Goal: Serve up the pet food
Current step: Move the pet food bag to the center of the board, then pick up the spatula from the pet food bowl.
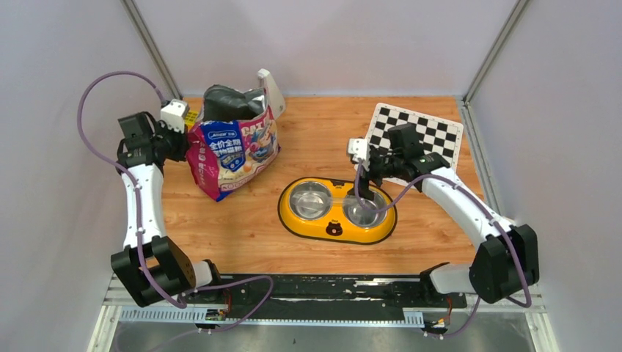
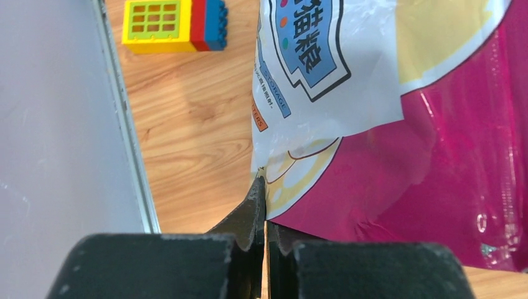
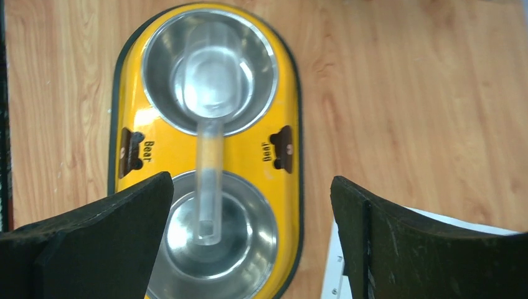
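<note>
1. Top view: the left gripper is at the side edge of the bag, which stands far left with its mouth apparently open. The right gripper hangs over the feeder. Both bowls look bare, and no kibble shows (presumably it is all in the bag).
2. Left wrist: the jaws are together, pinching the bag's edge. A toy block lies beyond.
3. Right wrist: the jaws are wide apart, with nothing between them. The scoop lies across both bowls, its cup in the far one and its handle beneath the gripper.
4. Judgement: the step in hand is fetching the scoop while the left steadies the bag. Next move: descend and close squarely on the thin, clear handle, which may skid on the steel.
</note>
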Tool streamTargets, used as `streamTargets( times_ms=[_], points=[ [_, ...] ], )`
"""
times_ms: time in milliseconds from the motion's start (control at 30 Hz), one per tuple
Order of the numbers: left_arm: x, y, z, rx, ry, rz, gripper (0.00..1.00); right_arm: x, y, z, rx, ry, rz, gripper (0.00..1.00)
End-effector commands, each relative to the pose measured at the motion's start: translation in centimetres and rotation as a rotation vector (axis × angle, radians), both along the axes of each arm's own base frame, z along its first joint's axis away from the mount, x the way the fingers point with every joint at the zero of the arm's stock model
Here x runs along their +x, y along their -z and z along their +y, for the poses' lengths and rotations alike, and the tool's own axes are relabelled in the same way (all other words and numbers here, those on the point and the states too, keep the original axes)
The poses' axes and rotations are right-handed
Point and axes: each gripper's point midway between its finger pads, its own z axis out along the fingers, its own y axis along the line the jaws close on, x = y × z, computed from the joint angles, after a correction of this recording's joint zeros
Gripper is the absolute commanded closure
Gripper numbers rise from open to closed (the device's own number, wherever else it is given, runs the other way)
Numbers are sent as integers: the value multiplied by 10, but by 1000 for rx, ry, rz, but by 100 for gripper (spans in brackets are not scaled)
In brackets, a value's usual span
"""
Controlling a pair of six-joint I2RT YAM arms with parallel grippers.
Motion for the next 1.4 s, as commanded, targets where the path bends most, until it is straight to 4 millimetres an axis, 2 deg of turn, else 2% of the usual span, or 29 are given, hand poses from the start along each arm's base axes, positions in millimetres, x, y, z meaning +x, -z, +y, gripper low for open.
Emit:
streamTargets(
  times_ms=[0,67,100,133,200,233,267,333,400,500,633,733,800,967,1133,1267,1367],
  points=[
    [8,-80,11,76,36,-286,100,-15,35,10,-79,-102,23,1],
    [2,-74,4,52,61,-264,94,-17,47,15,-102,-112,24,1],
    [-1,-72,-1,35,76,-253,81,-17,53,17,-113,-112,17,1],
    [-5,-71,-4,25,81,-253,73,-16,57,17,-121,-111,9,1],
    [-13,-73,-12,7,94,-260,42,-16,67,18,-135,-111,4,1],
    [-16,-74,-15,-4,96,-267,36,-15,72,17,-144,-107,3,1],
    [-22,-77,-18,-2,94,-282,22,-14,77,16,-153,-104,7,1],
    [-32,-85,-22,-2,86,-311,4,-12,90,14,-178,-97,19,1],
    [-41,-93,-27,-4,79,-338,1,-11,102,13,-203,-92,37,1],
    [-51,-100,-35,-44,74,-346,0,-9,119,9,-246,-77,61,6],
    [-60,-110,-47,-86,102,-359,0,-3,130,4,-280,-46,48,14],
    [-67,-116,-59,-107,152,-367,0,-1,130,1,-290,-31,45,26],
    [-71,-119,-64,-118,172,-367,0,-1,126,2,-285,-28,39,40],
    [-77,-133,-81,-137,242,-387,0,1,104,6,-263,-16,31,98],
    [-74,-141,-108,-148,320,-385,0,0,70,9,-232,-20,-4,100],
    [-64,-144,-137,-189,410,-361,0,-1,28,11,-177,-20,-100,100],
    [-53,-136,-169,-233,512,-303,0,-6,-5,10,-132,-24,-192,100]
  ],
)
